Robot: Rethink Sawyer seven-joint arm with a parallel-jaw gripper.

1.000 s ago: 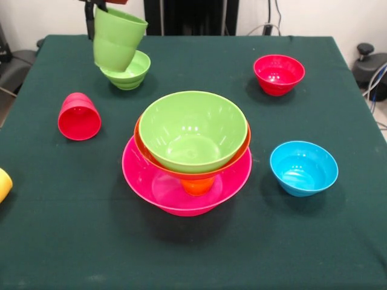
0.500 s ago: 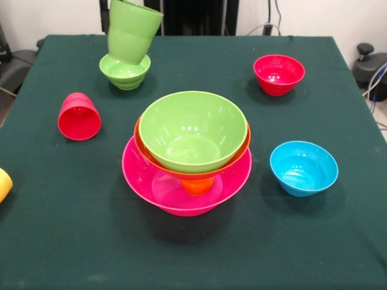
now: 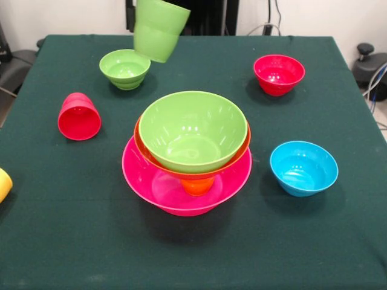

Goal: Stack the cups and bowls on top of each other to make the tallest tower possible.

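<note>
My gripper [image 3: 133,13] shows only as a dark finger at the top edge, shut on the green cup [image 3: 158,31], which hangs tilted in the air behind the tower. The tower [image 3: 188,151] has the pink bowl [image 3: 140,175] as its base. An upturned orange cup [image 3: 198,186] stands in it, carrying the orange bowl [image 3: 141,142] and the large green bowl [image 3: 193,130]. The small green bowl [image 3: 125,68] stands at the back left. The red cup [image 3: 79,116] lies on its side at the left. The yellow cup [image 3: 3,184] peeks in at the left edge.
The small red bowl [image 3: 279,74] stands at the back right and the small blue bowl [image 3: 303,168] at the right of the tower. All rest on a dark green tablecloth [image 3: 72,241]. The robot's pedestal is behind the table's far edge.
The green cup has moved to the right and slightly up, from over the small green bowl to a spot beside it, nearer the table's middle. Nothing else has moved.
</note>
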